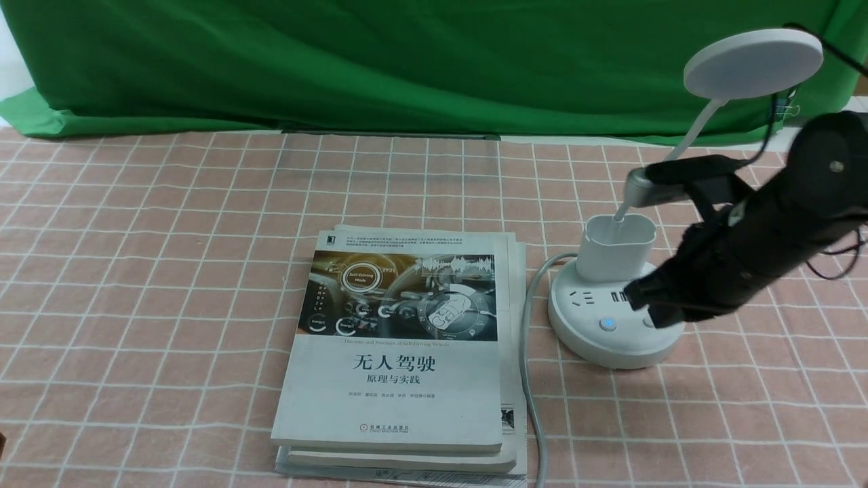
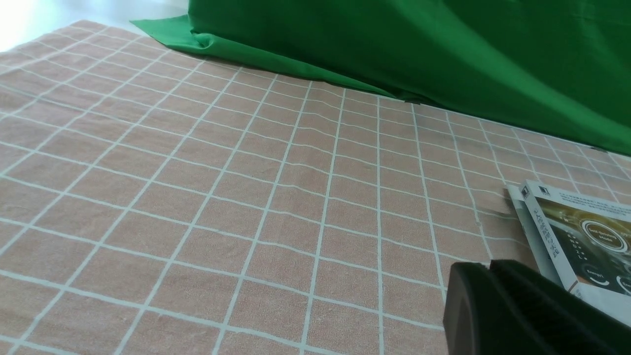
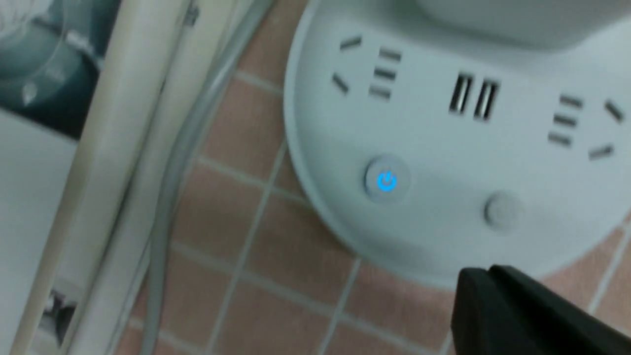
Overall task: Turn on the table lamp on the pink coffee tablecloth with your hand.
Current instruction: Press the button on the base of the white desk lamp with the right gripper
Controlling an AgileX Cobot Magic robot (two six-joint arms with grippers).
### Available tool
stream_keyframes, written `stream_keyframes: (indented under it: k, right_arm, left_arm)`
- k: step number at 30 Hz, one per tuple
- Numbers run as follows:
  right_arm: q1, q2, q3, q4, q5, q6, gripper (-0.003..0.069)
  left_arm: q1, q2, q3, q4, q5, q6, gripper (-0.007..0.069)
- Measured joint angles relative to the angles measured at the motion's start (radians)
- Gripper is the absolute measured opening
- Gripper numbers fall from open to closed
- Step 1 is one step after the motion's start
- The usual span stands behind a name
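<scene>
The white table lamp stands at the right of the pink coffee tablecloth [image 1: 169, 271]. It has a disc head [image 1: 753, 62], an oval cup [image 1: 618, 245] and a round base [image 1: 597, 342]. One base button [image 1: 608, 324] glows blue. In the right wrist view the base [image 3: 443, 138] shows that blue power button [image 3: 386, 181] and a plain grey button [image 3: 500, 211]. My right gripper [image 1: 636, 295] is shut and empty, its tip just above the base's front right by the plain button; it also shows in the right wrist view [image 3: 485, 273]. My left gripper [image 2: 488, 267] is shut and empty, low over the cloth.
A stack of grey-white books [image 1: 400, 352] lies left of the lamp; its corner shows in the left wrist view [image 2: 577, 236]. The lamp's grey cable [image 1: 529, 379] runs between books and base to the front edge. A green backdrop cloth [image 1: 407, 61] hangs behind.
</scene>
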Motion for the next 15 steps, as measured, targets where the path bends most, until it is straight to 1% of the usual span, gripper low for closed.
stream_keyframes:
  k: [6, 15]
  right_arm:
    - [-0.018, 0.076, -0.045, 0.0, -0.004, 0.0, 0.0032]
    - [-0.028, 0.088, -0.045, -0.001, -0.014, 0.0, 0.0032]
  left_arm:
    - [0.0, 0.0, 0.0, 0.0, 0.0, 0.001, 0.0019]
    - [0.0, 0.0, 0.0, 0.0, 0.0, 0.0, 0.0019]
